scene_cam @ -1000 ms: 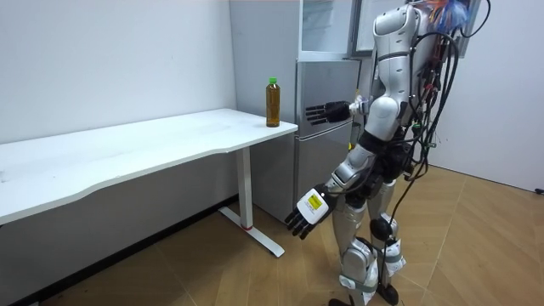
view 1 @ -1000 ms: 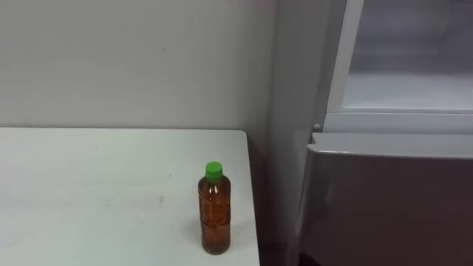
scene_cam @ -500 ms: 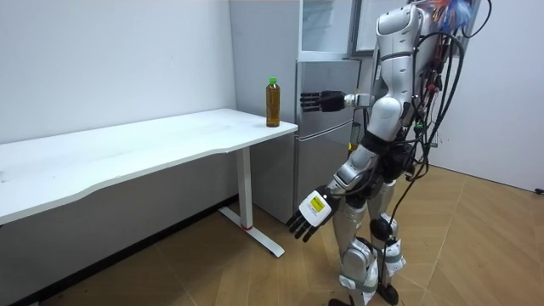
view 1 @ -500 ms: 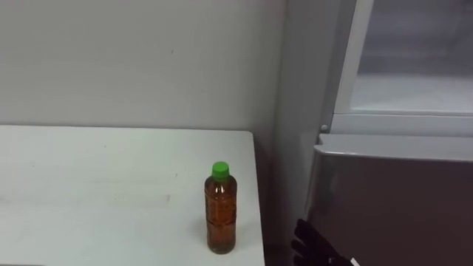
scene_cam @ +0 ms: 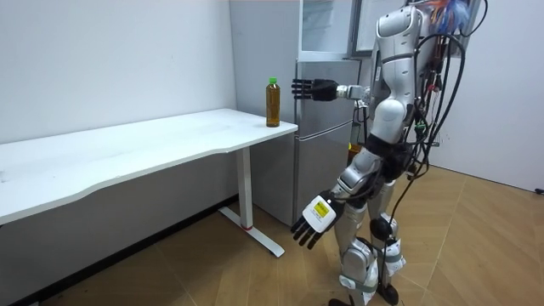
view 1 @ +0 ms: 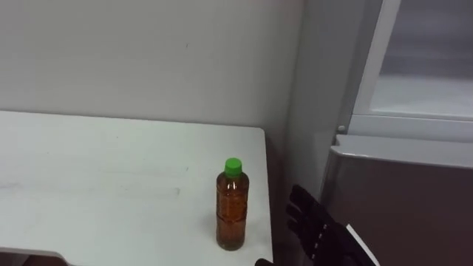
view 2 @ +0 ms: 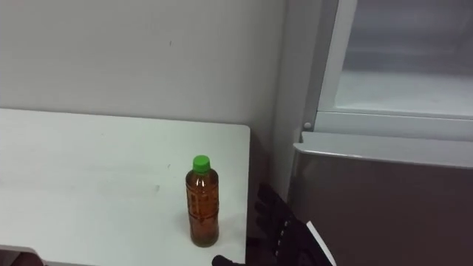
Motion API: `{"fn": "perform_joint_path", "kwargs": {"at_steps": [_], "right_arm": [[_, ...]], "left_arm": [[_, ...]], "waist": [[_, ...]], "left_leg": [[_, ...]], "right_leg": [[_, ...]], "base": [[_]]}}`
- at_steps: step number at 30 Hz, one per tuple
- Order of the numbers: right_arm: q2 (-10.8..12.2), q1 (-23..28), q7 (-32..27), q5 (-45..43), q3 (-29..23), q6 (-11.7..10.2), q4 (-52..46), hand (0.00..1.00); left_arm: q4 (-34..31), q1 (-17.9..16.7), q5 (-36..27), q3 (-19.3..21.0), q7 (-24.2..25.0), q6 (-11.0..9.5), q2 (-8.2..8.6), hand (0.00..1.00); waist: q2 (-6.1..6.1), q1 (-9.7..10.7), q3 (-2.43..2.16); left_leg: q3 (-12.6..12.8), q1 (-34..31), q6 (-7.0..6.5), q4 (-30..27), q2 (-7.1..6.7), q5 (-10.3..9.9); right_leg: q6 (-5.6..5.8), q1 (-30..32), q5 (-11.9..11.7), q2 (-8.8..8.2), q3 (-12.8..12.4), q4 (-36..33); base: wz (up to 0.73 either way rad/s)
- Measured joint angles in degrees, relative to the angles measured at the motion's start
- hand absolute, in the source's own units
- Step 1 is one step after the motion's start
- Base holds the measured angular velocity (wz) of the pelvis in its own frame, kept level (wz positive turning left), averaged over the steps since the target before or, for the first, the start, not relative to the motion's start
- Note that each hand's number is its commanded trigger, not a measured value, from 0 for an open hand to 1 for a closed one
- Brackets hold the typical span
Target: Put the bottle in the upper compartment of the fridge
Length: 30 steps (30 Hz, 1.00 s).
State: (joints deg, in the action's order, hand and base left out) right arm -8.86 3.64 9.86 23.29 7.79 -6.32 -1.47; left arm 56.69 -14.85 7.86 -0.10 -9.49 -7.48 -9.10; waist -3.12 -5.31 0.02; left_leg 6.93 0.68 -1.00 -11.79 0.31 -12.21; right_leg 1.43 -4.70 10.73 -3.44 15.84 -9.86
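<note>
The bottle (view 1: pixel 232 205) stands straight up on the white desk (view 1: pixel 111 185), close to the desk's right edge. It has a green cap (view 1: pixel 233 165) on top and brown drink inside. Next to the desk on the right is the fridge (view 1: pixel 399 192), and its upper part looks open. The robot stands in front of the fridge, by the end of the desk. Its right hand (view 1: pixel 329 238) is held out in the gap between the bottle and the fridge. The fingers (view 1: pixel 301 209) are straight and spread apart and hold nothing. The bottle is to the left of these fingers, near them but not touching. The bottle's long side goes up and down, so the hand likely has to move left and wrap around its middle from the side. The right hand is much the nearer one. The left hand (scene_cam: pixel 313 223) hangs low beside the robot's legs, well apart from the desk, with its fingers loose and empty. The bottle is not lifted yet, so the job looks to be only at its start. A bump from straight fingers could tip the tall bottle over.
</note>
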Motion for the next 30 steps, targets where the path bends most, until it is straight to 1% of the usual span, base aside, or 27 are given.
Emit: {"fn": "perform_joint_path", "kwargs": {"at_steps": [2, 4, 8, 12, 17, 18, 19, 22, 30], "right_arm": [[0.0, -0.1, -0.5, 0.0, 0.2, 0.0, 0.0, 0.00], [0.0, -0.1, -0.9, 0.0, 0.3, 0.0, 0.0, 0.00], [-0.2, -0.1, -2.0, 0.0, 0.6, 0.0, 0.0, 0.00], [-0.4, -0.3, -4.6, 0.1, 2.7, 0.0, 0.4, 0.00], [-0.5, -0.3, -6.3, 0.2, 3.6, 0.0, 0.8, 0.00], [-0.5, -0.5, -6.7, 0.2, 3.9, 0.0, 0.8, 0.00], [-0.5, -0.8, -7.4, 0.3, 4.3, 0.0, 1.0, 0.00], [-0.5, -2.0, -8.4, 1.0, 5.3, 0.0, 2.2, 0.00], [-0.6, -5.6, -12.0, 1.3, 5.8, 0.0, 4.1, 0.00]], "left_arm": [[0.0, -0.1, 0.5, -0.2, 0.0, 0.1, -0.14, 0.00], [0.0, -0.4, 0.9, -0.2, 0.0, 0.9, -0.28, 0.00], [0.0, -0.7, 1.9, -0.6, 0.0, 1.6, -0.48, 0.00], [0.3, -1.2, 1.9, -0.8, -0.2, 2.4, -0.58, 0.00], [0.3, -1.3, 1.9, -0.9, -1.2, 3.5, -0.66, 0.00], [0.2, -1.3, 2.0, -0.9, -1.3, 3.6, -0.67, 0.00], [0.2, -1.2, 2.0, -0.9, -1.3, 3.9, -0.66, 0.00], [0.2, -1.2, 1.9, -0.9, -1.3, 4.6, -0.68, 0.00], [0.1, -0.9, 2.0, -0.9, -1.2, 4.7, -0.69, 0.00]], "waist": [[-0.01, 0.0, 0.00], [0.04, 0.0, 0.02], [0.06, -0.1, 0.03], [0.02, -0.2, 0.05], [-0.31, -1.1, 0.02], [-0.45, -1.2, -0.02], [-0.51, -1.2, 0.02], [-0.53, -1.5, 0.03], [-0.52, -1.7, 0.15]], "left_leg": [[-0.3, -0.1, 0.00, 0.0, -0.02, 0.0], [-0.5, -0.2, 0.00, -0.1, -0.03, 0.0], [-0.7, -0.3, 0.04, -0.1, -0.03, 0.0], [-0.7, -0.3, 0.04, -0.1, -0.03, 0.0], [-0.8, -0.7, 0.05, -0.2, -0.01, 0.0], [-0.8, -1.4, 0.05, -0.5, 0.00, 0.0], [-1.0, -1.8, 0.05, -0.8, -0.01, 0.1], [-1.1, -2.1, 0.05, -1.1, 0.00, 0.1], [-2.2, -3.8, 0.06, -1.9, -0.04, 0.1]], "right_leg": [[0.00, 0.0, 0.0, -0.01, 0.0, 0.0], [0.00, 0.0, 0.0, -0.01, 0.1, 0.0], [0.00, 0.0, 0.0, -0.01, 0.3, 0.0], [0.00, 0.0, 0.0, -0.01, 0.3, 0.0], [0.00, 0.4, 0.0, -0.04, 0.7, 0.0], [-0.02, 0.8, 0.0, -0.06, 0.9, -0.1], [-0.04, 1.0, 0.0, -0.09, 1.4, 0.0], [-0.06, 1.1, 0.0, -0.09, 1.6, 0.0], [-0.10, 1.9, -0.1, -0.09, 2.5, -0.1]], "base": [[0.05], [0.02], [0.03], [0.00], [0.01], [0.10], [0.12], [0.04], [0.06]]}}
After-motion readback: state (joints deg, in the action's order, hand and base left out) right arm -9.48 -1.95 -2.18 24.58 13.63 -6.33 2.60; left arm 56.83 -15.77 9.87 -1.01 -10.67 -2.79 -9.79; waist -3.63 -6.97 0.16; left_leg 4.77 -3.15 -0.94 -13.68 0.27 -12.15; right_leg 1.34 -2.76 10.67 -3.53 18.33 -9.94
